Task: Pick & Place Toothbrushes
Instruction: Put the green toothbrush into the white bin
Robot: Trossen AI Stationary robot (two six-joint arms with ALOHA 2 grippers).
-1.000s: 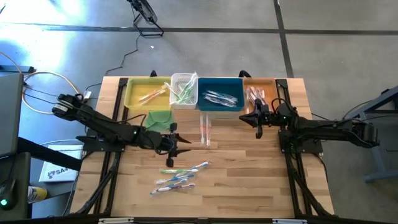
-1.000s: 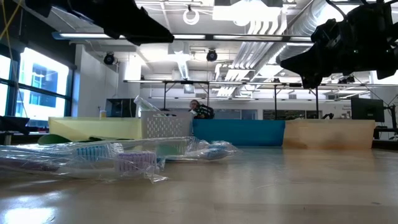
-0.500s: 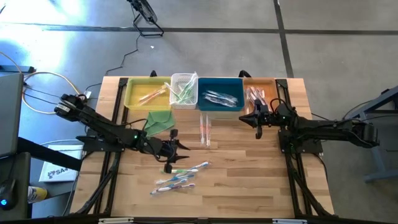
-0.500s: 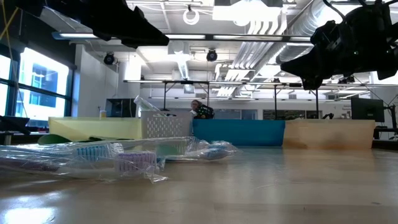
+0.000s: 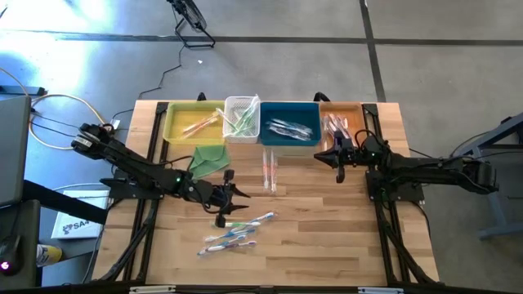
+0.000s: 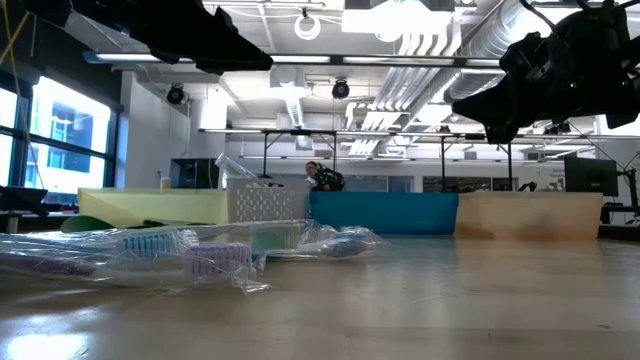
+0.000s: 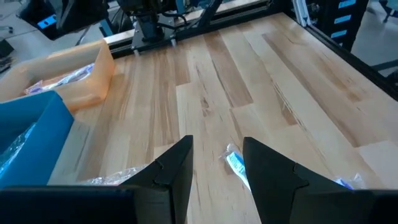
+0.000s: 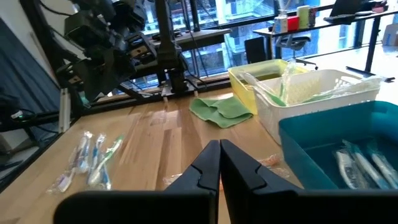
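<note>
Several wrapped toothbrushes (image 5: 235, 229) lie loose on the wooden table near its front; they also show in the low view (image 6: 200, 252). Two pink ones (image 5: 270, 170) lie in front of the blue bin (image 5: 289, 124). My left gripper (image 5: 234, 196) hovers open just above and behind the loose pile. In its wrist view (image 7: 217, 163), a blue toothbrush (image 7: 237, 164) lies on the table below the gap between the fingers. My right gripper (image 5: 339, 161) hangs shut in front of the orange bin (image 5: 343, 122), with nothing in it (image 8: 219, 160).
Along the far edge stand a yellow bin (image 5: 193, 122), a white basket (image 5: 242, 118), the blue bin and the orange bin, each with toothbrushes inside. A folded green cloth (image 5: 209, 158) lies in front of the yellow bin. Bare wood lies at the right front.
My left gripper has swung a little toward the table's near edge, closer to the loose toothbrushes, and has then kept still, with its fingers the same distance apart. The toothbrushes have not moved.
</note>
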